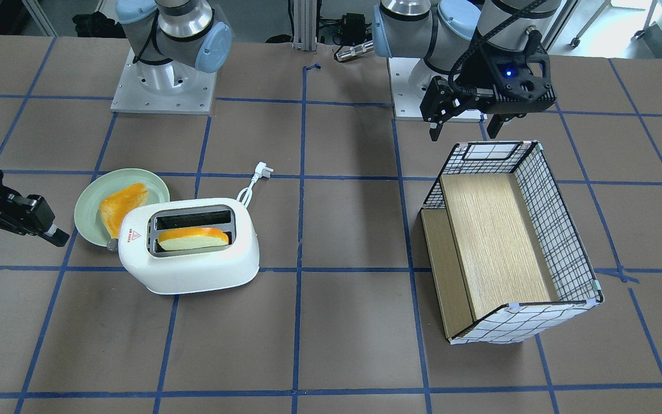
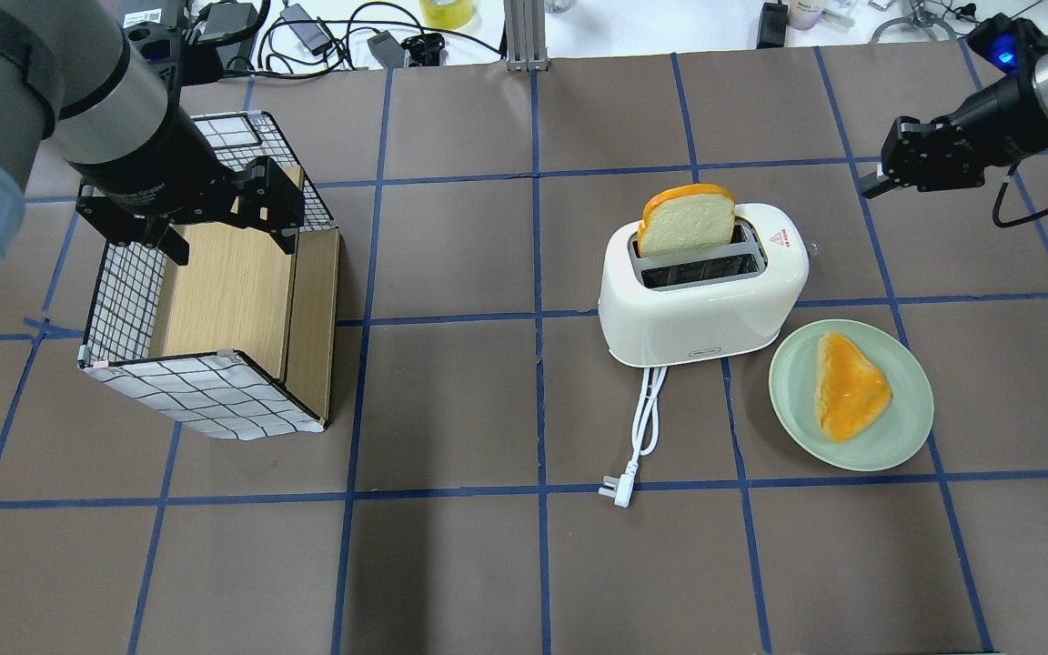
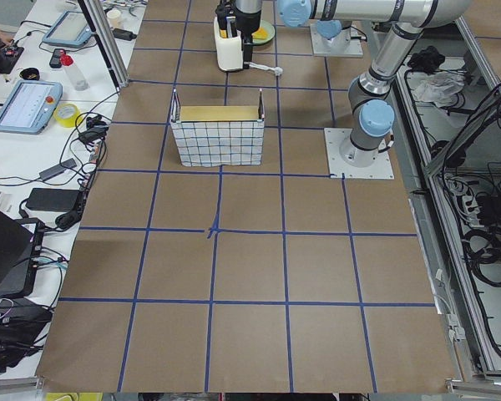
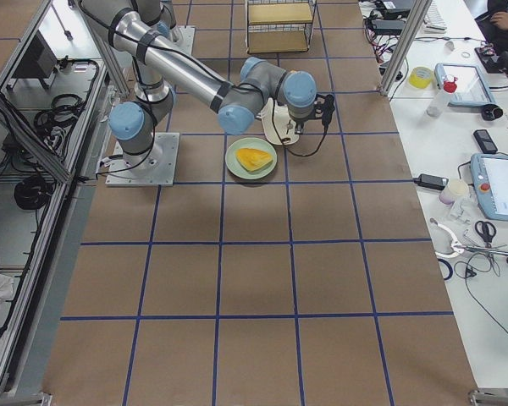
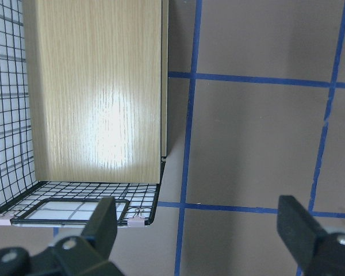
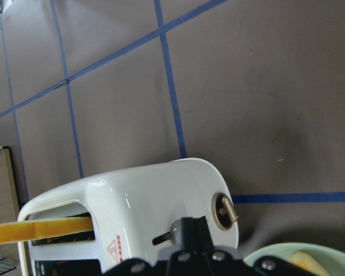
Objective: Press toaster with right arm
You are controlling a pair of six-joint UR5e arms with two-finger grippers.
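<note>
though overhead hides it | right wrist view shows toaster [image 6: 149, 195] end slot [image 6: 161, 239]

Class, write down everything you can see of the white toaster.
The toaster is white, rounded, glossy, plastic by its look, with two top slots. It stands upright on the table. A bread slice stands in one slot; the other is empty. A red triangle sticker sits on top near one end. Its white cord trails to a loose plug. A green plate lies close beside it.
</note>
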